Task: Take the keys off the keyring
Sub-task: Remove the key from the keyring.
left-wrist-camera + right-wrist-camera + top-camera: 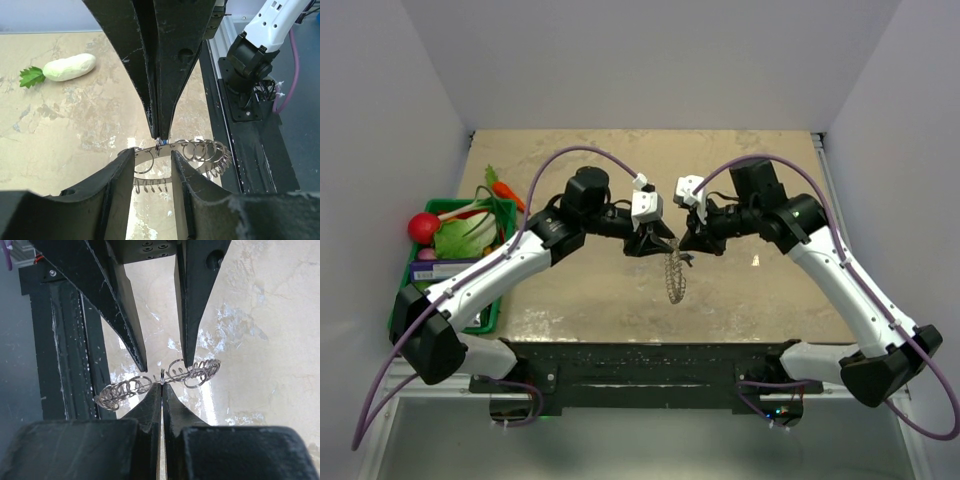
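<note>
Your left hand [658, 243] stands half open, straddling the keyring [674, 280] and gripping nothing. The keyring hangs at the centre above the desk [570, 300] — its long axis runs crosswise through that gap. Your right hand [686, 252] is pinched shut on the keyring just where the blue key [159, 143] sits — so the key lies nearer to it.
</note>
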### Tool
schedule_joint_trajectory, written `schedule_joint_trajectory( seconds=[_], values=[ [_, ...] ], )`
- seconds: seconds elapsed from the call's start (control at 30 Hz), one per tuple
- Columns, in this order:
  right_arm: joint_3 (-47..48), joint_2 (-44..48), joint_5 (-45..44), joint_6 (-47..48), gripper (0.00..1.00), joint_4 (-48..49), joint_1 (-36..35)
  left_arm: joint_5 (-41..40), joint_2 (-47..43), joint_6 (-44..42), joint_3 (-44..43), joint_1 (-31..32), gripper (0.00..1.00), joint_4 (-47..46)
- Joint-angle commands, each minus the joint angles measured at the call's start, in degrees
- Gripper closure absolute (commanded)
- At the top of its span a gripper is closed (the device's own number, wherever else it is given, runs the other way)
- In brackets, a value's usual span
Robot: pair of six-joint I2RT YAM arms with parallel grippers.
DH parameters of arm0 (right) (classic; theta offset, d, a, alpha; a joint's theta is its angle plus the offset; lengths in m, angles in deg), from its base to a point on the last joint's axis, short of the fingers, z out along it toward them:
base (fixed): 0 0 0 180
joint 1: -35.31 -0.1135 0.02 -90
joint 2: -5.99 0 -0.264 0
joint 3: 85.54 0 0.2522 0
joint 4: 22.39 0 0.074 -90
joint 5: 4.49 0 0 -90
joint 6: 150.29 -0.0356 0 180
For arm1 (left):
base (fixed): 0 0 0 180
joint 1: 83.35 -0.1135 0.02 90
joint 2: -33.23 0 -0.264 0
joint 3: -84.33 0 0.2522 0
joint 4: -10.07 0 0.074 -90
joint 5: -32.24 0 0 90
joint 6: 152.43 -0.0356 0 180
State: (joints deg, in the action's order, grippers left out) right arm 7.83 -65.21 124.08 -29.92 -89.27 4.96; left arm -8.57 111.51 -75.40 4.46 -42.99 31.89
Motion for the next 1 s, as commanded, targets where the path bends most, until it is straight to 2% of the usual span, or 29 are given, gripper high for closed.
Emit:
schedule_joint_trajectory(
  seconds=[0.0,0.23,0.5,0.6,0.9,0.97],
  values=[
    [1.95,0.53,-0.33,-1.10,1.00,2.76,-0.68,-1.20,-0.06,-1.44,-2.80,0.77,0.62,-0.58],
    [1.51,0.80,-0.51,-1.19,1.00,3.46,-0.94,-1.03,0.82,-1.00,-2.89,1.39,0.67,-0.76],
    [1.77,0.89,-0.25,-1.28,1.00,3.55,-1.20,-1.29,1.17,-1.18,-2.71,1.83,0.68,-0.85],
    [1.68,0.71,-0.16,-1.28,1.00,3.55,-1.12,-1.11,1.17,-0.92,-2.80,1.92,0.73,-1.02],
    [1.77,0.36,-0.34,-1.19,1.00,3.47,-1.47,-1.11,1.26,-1.62,-2.62,2.18,0.99,-0.59],
    [1.77,0.45,0.28,-1.02,1.00,3.29,-1.56,-0.76,1.44,-2.14,-2.63,2.44,1.00,-0.32]
  ],
)
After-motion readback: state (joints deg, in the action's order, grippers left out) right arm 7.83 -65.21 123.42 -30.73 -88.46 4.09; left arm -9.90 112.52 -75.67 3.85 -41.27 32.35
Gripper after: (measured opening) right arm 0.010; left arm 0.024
